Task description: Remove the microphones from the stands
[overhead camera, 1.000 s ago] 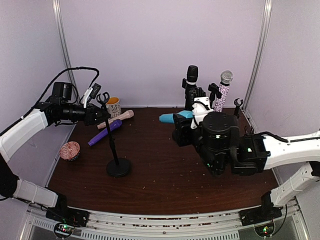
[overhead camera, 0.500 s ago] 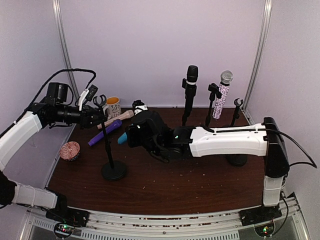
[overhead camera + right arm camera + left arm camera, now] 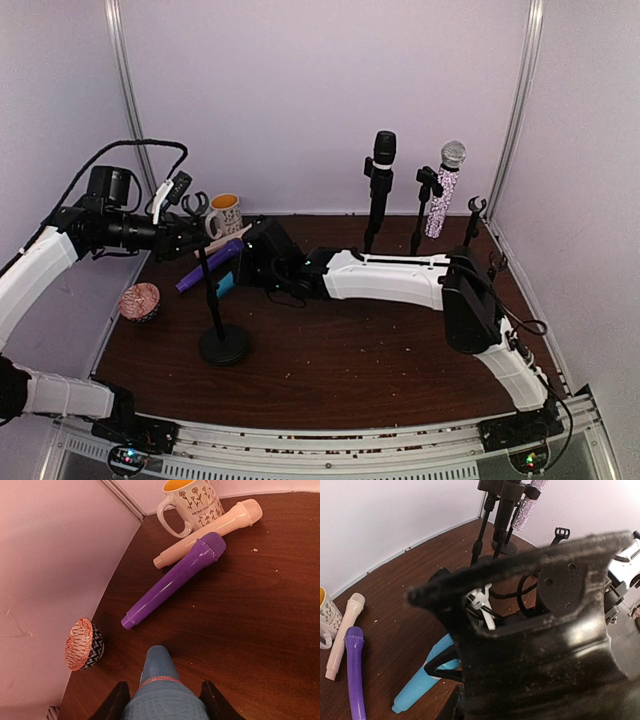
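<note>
My right gripper (image 3: 238, 272) reaches far left across the table and is shut on the blue microphone (image 3: 226, 283). The right wrist view shows the microphone (image 3: 162, 677) pointing away between my two dark fingers (image 3: 115, 705), low over the wood. A black stand (image 3: 212, 290) on a round base (image 3: 224, 344) rises beside it, and its top clip (image 3: 195, 204) holds nothing. My left gripper (image 3: 197, 232) is shut on the stand's pole just under the clip. In the left wrist view the right arm's black wrist (image 3: 545, 645) blocks most of the picture, with the blue microphone (image 3: 420, 690) below it.
A purple microphone (image 3: 172, 580), a cream microphone (image 3: 207, 532) and a flowered mug (image 3: 192, 505) lie at the back left. A patterned bowl (image 3: 82, 644) sits by the left wall. Stands at the back hold a black microphone (image 3: 383, 150) and a glitter microphone (image 3: 445, 190).
My right arm has swung from the table's right half far to the left, carrying the blue microphone to beside the left stand. The left gripper and the stand have shifted slightly left.
</note>
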Action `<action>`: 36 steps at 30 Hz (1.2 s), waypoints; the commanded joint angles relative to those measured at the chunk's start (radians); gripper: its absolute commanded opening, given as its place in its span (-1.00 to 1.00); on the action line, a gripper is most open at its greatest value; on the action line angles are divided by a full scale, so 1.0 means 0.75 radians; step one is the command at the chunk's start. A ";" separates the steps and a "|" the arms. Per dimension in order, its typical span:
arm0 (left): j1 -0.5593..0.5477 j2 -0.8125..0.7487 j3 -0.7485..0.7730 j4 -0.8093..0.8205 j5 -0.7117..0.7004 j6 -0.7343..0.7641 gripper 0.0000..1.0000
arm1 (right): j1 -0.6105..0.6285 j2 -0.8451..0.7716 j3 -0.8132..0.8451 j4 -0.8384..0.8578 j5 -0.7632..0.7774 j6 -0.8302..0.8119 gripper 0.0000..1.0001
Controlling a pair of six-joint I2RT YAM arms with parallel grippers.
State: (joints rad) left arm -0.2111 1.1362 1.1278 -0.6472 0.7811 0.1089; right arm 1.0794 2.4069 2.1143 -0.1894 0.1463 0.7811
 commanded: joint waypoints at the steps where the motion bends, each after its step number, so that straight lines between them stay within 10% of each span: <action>1: 0.001 -0.038 0.028 0.075 0.032 0.010 -1.00 | -0.028 0.064 0.072 -0.040 -0.125 0.182 -1.00; 16: 0.002 -0.008 0.043 0.082 0.012 0.029 -1.00 | -0.087 0.194 0.092 -0.019 -0.286 0.427 0.24; 36: 0.002 0.007 0.043 0.082 -0.011 0.065 -1.00 | -0.128 0.144 0.017 -0.021 -0.281 0.426 0.97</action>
State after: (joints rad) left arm -0.2111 1.1469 1.1278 -0.6559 0.7532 0.1486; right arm 1.0012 2.5492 2.1506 -0.1986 -0.0734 1.1107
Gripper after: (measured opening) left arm 0.228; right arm 0.962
